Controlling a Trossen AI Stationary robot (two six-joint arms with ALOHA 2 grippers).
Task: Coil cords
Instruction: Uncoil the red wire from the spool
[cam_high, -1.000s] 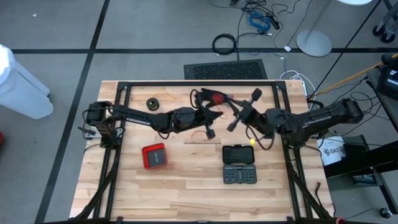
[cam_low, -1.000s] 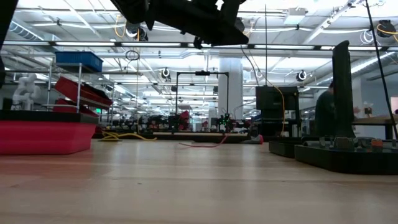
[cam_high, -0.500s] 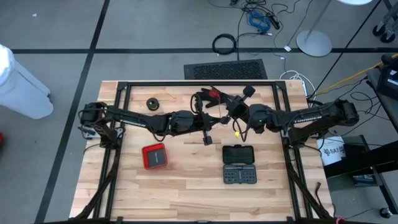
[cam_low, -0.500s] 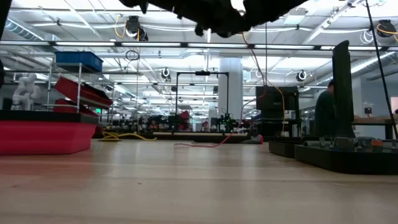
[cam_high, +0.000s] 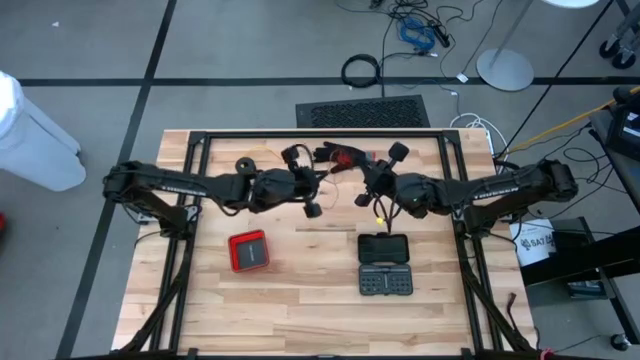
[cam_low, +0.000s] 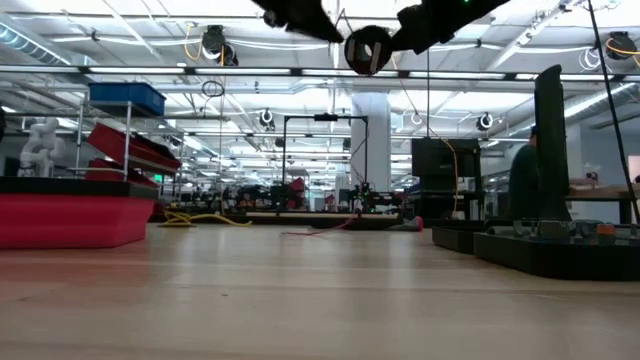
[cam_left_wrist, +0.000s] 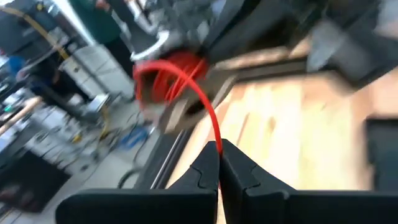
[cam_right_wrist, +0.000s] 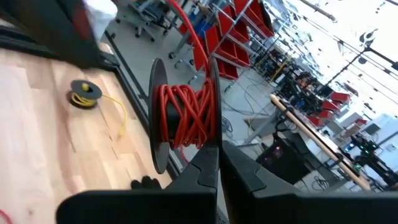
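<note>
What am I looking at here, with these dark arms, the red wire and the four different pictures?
Two robot arms work over a wooden table. One picture looks straight down from above, one looks level across the tabletop, and one camera rides on each arm's wrist.

The left end effector is shut on a red cord. The right end effector is shut on a black spool wound with that red cord. Both are held up above the table, near its far middle.

On the table lie a small red case, an open black tool-bit case, a second small spool with yellow wire and a black glove with a red cuff.
</note>
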